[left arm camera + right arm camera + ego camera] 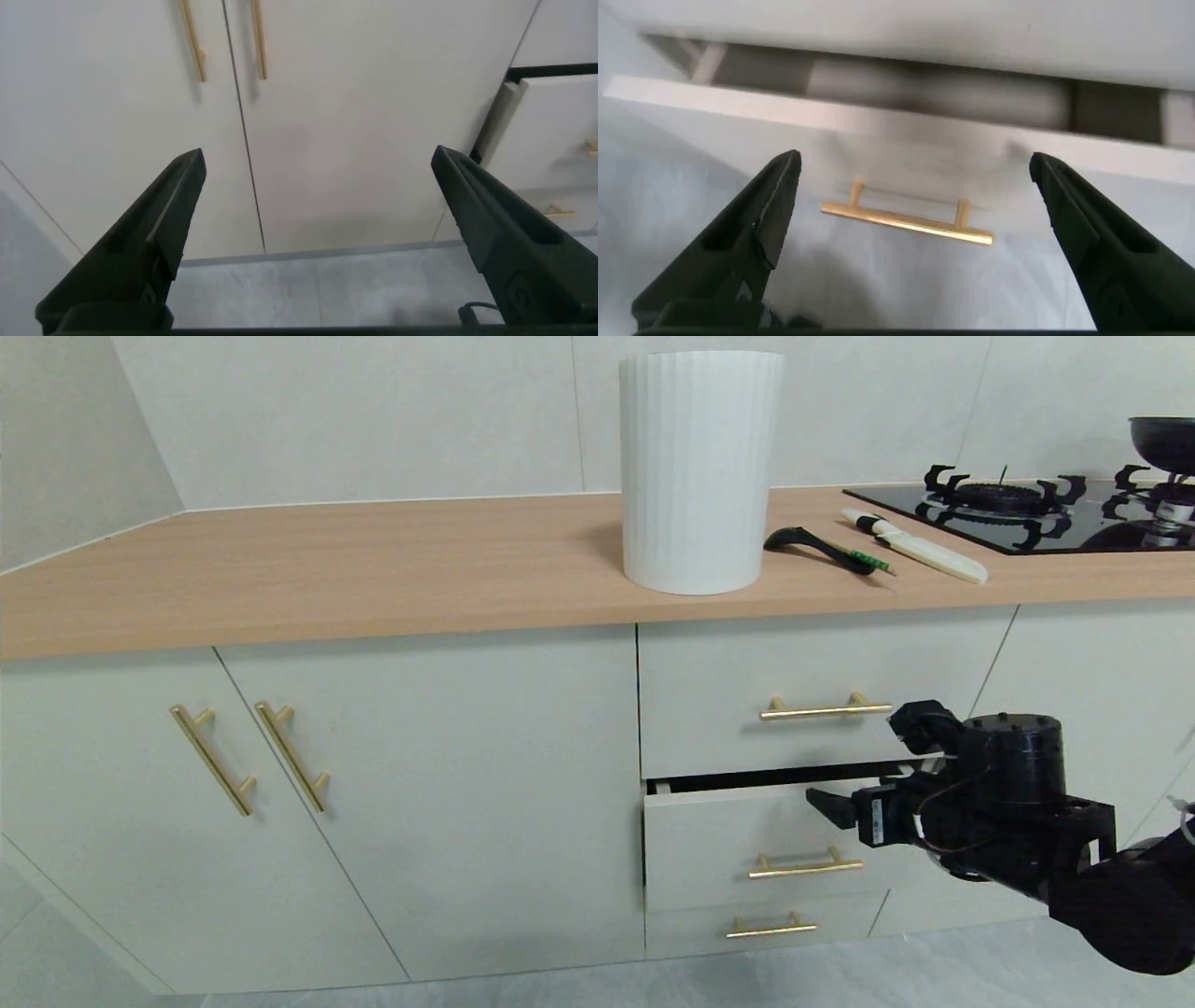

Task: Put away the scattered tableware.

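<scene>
While the long wooden countertop [373, 569] ran across the whole scene against the tiled wall, the pale double cabinet doors [420, 803] filled the space under its left half, and a stack of drawers sat under its right half. The middle drawer [728, 840] stood pulled out a little, a dark gap showing along its top edge, and the top drawer [747, 700] above it was closed. A tall white ribbed container [695, 476] stood upright on the counter above the drawers, and a black gas hob [1027, 518] lay at the far right with a dark pan [1162, 439] on its right burner. The right gripper [853, 755] hung low at the right, just in front of the middle drawer's face, its fingers spread wide and grasping nothing. The left gripper [318, 156] faced the cabinet doors low down, its fingers likewise spread apart and empty. The scattered tableware lay on the counter between container and hob: a pale-bladed knife [920, 546] nearer the hob, and a black spoon [822, 546] with a green handle end just left of it, near the container. A gold bar handle [806, 868] crossed the middle drawer's front, below the right gripper.
</scene>
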Controlling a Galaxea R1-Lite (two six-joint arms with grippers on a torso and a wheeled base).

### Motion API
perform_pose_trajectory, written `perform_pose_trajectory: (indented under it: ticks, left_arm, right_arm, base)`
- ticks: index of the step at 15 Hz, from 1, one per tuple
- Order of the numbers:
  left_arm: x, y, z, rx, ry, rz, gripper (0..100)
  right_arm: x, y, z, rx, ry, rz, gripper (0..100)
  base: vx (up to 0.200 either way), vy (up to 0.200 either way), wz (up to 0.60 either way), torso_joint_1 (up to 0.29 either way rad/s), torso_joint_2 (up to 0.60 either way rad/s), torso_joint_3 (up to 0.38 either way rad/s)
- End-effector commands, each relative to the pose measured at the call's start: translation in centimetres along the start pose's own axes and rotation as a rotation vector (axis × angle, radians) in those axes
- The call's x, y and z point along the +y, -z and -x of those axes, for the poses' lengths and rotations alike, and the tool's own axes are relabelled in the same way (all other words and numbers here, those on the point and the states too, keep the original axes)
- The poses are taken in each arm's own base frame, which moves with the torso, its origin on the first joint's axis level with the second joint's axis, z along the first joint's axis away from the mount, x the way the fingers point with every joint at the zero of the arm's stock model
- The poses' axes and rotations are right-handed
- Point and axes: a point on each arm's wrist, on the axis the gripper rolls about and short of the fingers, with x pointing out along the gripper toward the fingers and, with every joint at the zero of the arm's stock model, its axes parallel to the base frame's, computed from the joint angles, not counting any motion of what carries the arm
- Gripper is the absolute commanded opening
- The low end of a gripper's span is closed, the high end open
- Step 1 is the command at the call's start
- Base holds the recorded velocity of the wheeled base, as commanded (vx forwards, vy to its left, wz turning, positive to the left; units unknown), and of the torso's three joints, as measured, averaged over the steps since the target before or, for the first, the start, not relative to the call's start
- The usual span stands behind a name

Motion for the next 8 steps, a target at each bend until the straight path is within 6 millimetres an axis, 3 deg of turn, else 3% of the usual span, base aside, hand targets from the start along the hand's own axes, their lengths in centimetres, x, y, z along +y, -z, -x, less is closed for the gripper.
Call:
perform_pose_trajectory:
  ticks: [1,8]
  left_arm:
    - [0.0,0.0,0.0,0.0,0.0,0.0,100]
    - [0.0,0.0,0.0,0.0,0.0,0.0,100]
  right_arm:
    - [-0.2,1.5,-1.7,0.014,0.047,0.0,100]
    - [-0.1,4.5,-4.3,0.051,0.063,0.007,100]
  base:
    - [0.0,0.0,0.0,0.0,0.0,0.0]
    - [0.0,0.0,0.0,0.0,0.0,0.0]
